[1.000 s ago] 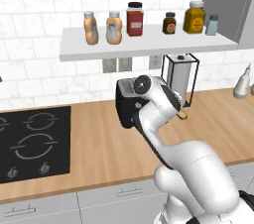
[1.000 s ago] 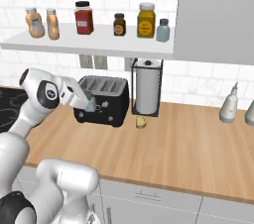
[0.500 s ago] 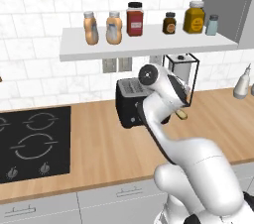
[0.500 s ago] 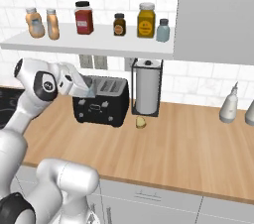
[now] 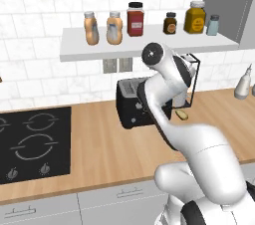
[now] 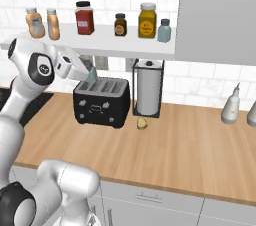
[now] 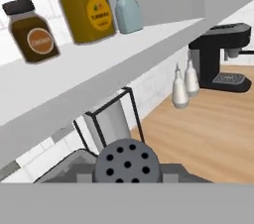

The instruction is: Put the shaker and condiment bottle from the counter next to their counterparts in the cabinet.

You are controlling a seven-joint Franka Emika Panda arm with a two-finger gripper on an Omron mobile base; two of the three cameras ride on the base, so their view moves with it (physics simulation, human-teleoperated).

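Shaker (image 6: 92, 74) gripped in fingers (image 6: 89, 75), raised higher than before, above toaster (image 6: 101, 101), below cabinet (image 6: 110, 41)

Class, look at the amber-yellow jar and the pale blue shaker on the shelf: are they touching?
Apart. The hand view shows a strip of wall between the amber-yellow jar and the shaker; the right base view shows it too.

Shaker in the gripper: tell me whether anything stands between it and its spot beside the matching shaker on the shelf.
The held pale blue-grey shaker with a dark perforated cap sits below the long white wall shelf, so the shelf's front edge lies in the direct line. The matching shaker stands beside the amber-yellow jar; the space on its other side looks free.
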